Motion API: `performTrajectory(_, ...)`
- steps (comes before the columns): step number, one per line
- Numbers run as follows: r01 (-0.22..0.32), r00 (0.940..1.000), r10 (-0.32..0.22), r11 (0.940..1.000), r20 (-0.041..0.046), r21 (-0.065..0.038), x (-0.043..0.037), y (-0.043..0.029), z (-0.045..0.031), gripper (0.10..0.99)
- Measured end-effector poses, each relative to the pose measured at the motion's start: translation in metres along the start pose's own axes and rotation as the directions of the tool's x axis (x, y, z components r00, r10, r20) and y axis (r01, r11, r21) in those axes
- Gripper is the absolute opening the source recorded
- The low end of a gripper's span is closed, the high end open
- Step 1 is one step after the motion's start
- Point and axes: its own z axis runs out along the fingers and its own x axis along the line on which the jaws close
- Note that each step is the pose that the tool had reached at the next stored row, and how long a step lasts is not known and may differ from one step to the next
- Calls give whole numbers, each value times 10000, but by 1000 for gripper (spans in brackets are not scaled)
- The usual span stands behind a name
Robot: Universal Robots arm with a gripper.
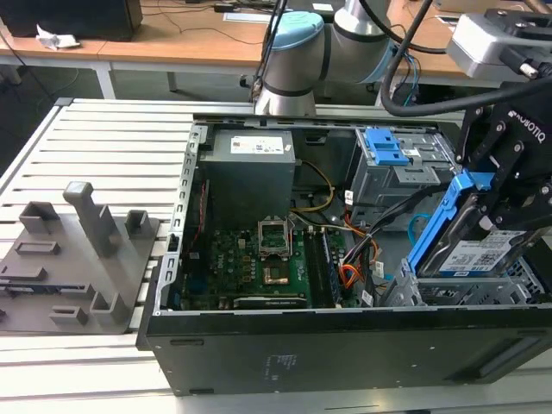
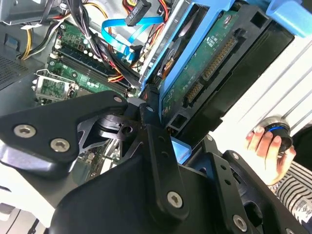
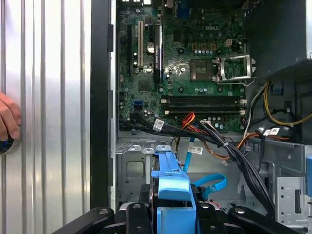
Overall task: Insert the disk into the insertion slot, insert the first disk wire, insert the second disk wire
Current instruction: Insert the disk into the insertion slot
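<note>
My gripper [image 1: 488, 203] is shut on the disk [image 1: 479, 255], a silver drive with a white label in a bright blue frame. The disk hangs tilted, with its lower end down at the insertion slot [image 1: 448, 293], the perforated silver-grey cage at the case's front right corner. I cannot tell whether they touch. The second wrist view shows the disk's green circuit-board underside [image 2: 209, 63]. The second disk wire [image 2: 122, 30], flat and light blue, loops loose beside the cage [image 3: 210, 187]. A black plug on the orange-and-black first disk wire [image 2: 139, 11] hangs nearby.
The open computer case [image 1: 285, 345] lies on a slotted aluminium table [image 1: 103, 138]. A taller grey cage with a blue latch [image 1: 388, 155] stands behind the slot. A grey fixture plate [image 1: 78, 259] sits at the exterior view's left. A person's hand [image 2: 265, 146] rests on a knob beside the case.
</note>
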Motion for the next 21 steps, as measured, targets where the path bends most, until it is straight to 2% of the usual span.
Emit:
performTrajectory(6, 1, 10000, -1, 10000, 0, -2, -1, -8, 147, 365)
performTrajectory(15, 0, 10000, 0, 10000, 0, -2, 0, -8, 150, 376)
performTrajectory(16, 1, 10000, -1, 10000, 1, -2, -1, -8, 150, 439)
performTrajectory(18, 0, 10000, 0, 10000, 1, -2, -1, -8, 151, 439)
performTrajectory(19, 1, 10000, -1, 10000, 0, -2, -1, -8, 150, 427)
performTrajectory(21, 0, 10000, 0, 10000, 0, -3, -1, -8, 151, 298)
